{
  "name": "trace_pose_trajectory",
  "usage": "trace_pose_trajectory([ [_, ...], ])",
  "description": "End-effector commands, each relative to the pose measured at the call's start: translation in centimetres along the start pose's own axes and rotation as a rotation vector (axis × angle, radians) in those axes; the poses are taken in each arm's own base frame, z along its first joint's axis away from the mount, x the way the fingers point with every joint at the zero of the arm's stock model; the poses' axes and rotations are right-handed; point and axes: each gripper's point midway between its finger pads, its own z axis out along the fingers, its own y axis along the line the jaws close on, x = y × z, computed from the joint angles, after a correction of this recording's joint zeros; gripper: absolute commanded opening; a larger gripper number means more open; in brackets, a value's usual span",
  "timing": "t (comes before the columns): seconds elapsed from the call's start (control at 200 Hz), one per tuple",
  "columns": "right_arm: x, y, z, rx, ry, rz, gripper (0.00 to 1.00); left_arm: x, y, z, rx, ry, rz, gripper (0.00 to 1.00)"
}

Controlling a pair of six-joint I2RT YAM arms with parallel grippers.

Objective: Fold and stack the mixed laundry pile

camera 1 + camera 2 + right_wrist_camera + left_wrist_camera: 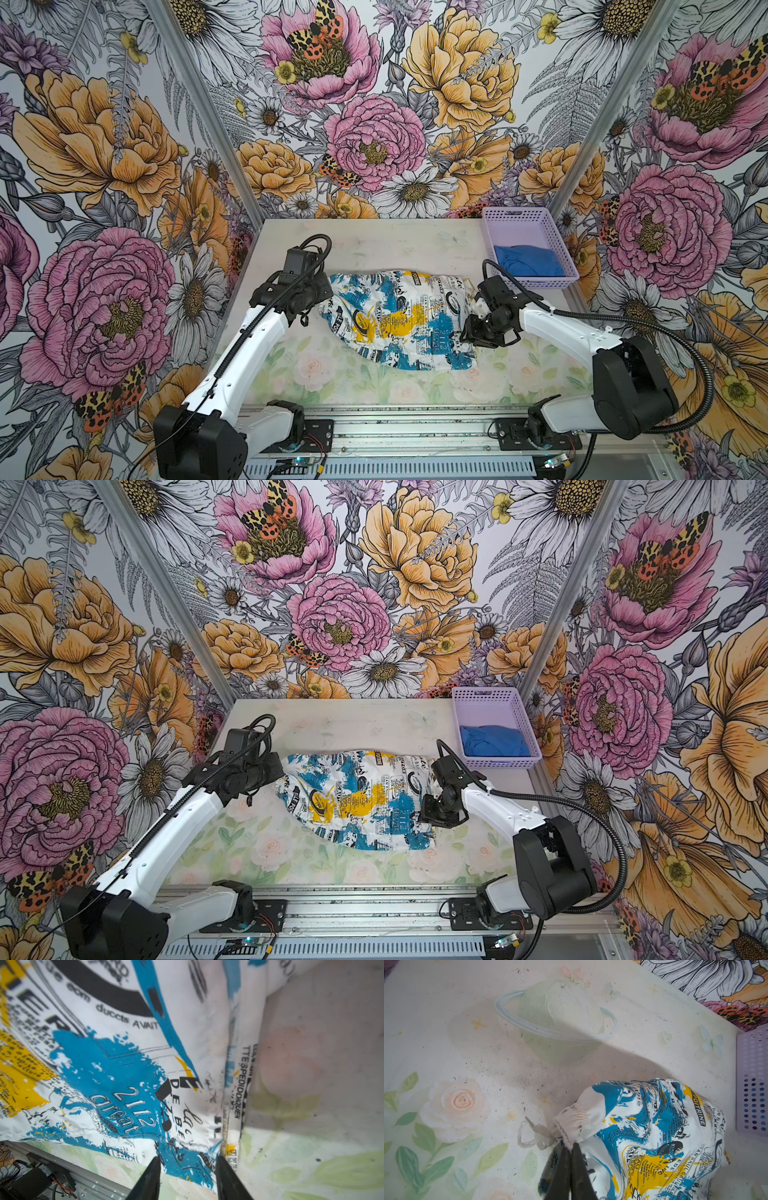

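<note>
The white garment with newspaper print and yellow and blue splashes (399,320) (357,800) lies spread across the middle of the table. My left gripper (571,1146) (326,291) (282,771) is shut on its gathered white hem at the left end (571,1122). My right gripper (188,1159) (471,338) (428,816) is open at the garment's right edge, its fingers standing apart over a blue-printed corner (187,1155). The blue T-shirt (525,259) (492,739) lies crumpled in the basket.
The lavender perforated basket (515,212) (486,694) (752,1084) stands at the back right corner of the table. An aluminium rail (395,432) with both arm bases runs along the front edge. Floral walls close in the table on three sides.
</note>
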Motion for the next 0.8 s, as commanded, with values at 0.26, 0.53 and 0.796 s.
trace_pose_trajectory([
  [0.26,0.8,-1.7,1.7,0.077,0.007,-0.011,0.43,0.0,0.0,0.0,0.022,-0.013,0.002,0.0],
  [0.53,1.1,-1.4,2.4,0.065,0.019,-0.023,0.36,0.1,0.0,0.1,0.022,-0.011,0.0,0.0],
  [0.796,1.5,-0.9,2.3,0.038,0.028,-0.023,0.03,0.4,0.2,0.2,0.018,-0.004,-0.001,0.0],
])
